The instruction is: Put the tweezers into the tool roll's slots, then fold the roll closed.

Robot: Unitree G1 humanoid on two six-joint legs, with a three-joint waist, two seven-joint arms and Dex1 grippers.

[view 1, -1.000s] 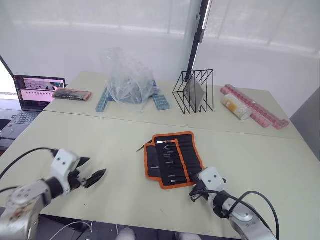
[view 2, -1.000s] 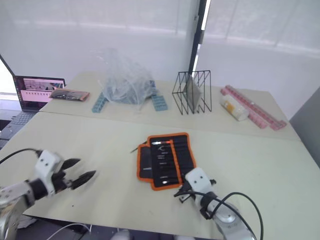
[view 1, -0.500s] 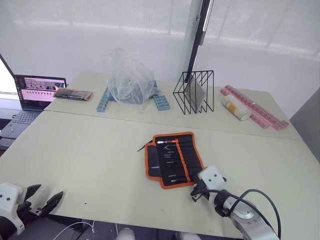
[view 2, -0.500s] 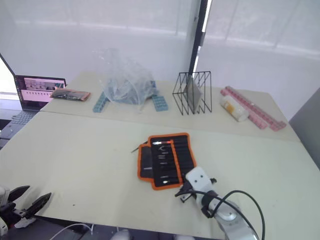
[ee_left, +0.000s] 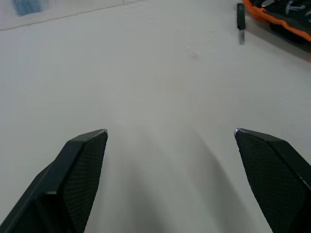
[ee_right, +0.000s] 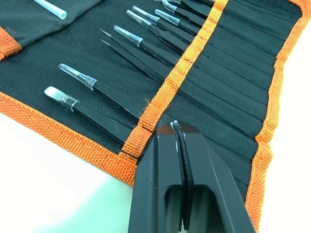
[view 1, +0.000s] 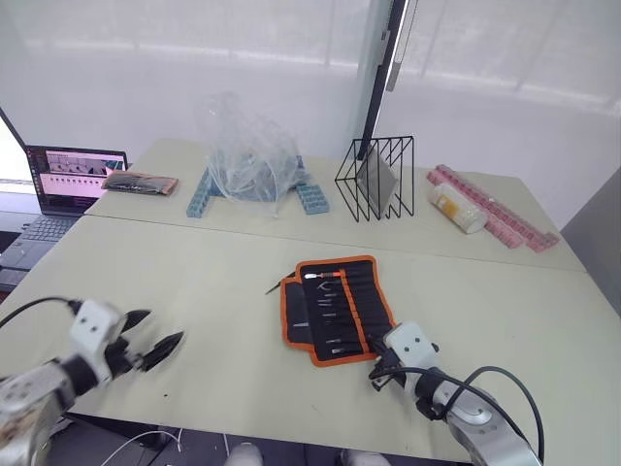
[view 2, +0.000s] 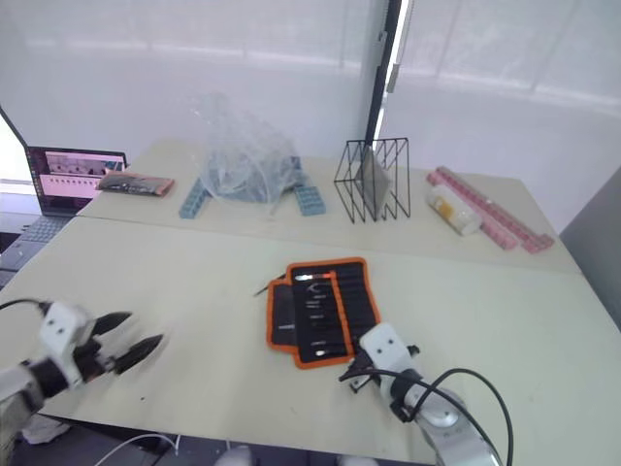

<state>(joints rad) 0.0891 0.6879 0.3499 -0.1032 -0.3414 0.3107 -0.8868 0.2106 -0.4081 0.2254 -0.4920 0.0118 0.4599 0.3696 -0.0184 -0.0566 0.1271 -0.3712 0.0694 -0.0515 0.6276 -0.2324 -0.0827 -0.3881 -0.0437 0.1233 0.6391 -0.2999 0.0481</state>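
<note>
The tool roll (view 1: 338, 309) lies open on the near table, black with orange edging. Several black tweezers (ee_right: 141, 51) sit in its slots, clear caps on their tips. One loose tweezer (view 1: 275, 285) lies on the table just off the roll's far left corner, and is seen again as the tweezer (ee_left: 240, 22) ahead of the left gripper. My right gripper (ee_right: 175, 127) is shut, its tips over the roll's inner orange band near the near edge, with nothing visible between them. My left gripper (view 1: 155, 335) hovers open and empty over the front left of the table, well away from the roll.
A laptop stands beyond the table's left edge; on the far table stand a small flat packet (view 1: 141, 183), a clear plastic bag over blue blocks (view 1: 247, 150), a black wire rack (view 1: 376, 177), a white bottle (view 1: 456, 209) and a pink strip (view 1: 495, 218). Bare tabletop stretches between my left gripper and the roll.
The left gripper moved to the table's front left corner half a second ago and has come back over the table, still open. The right gripper and roll have not moved.
</note>
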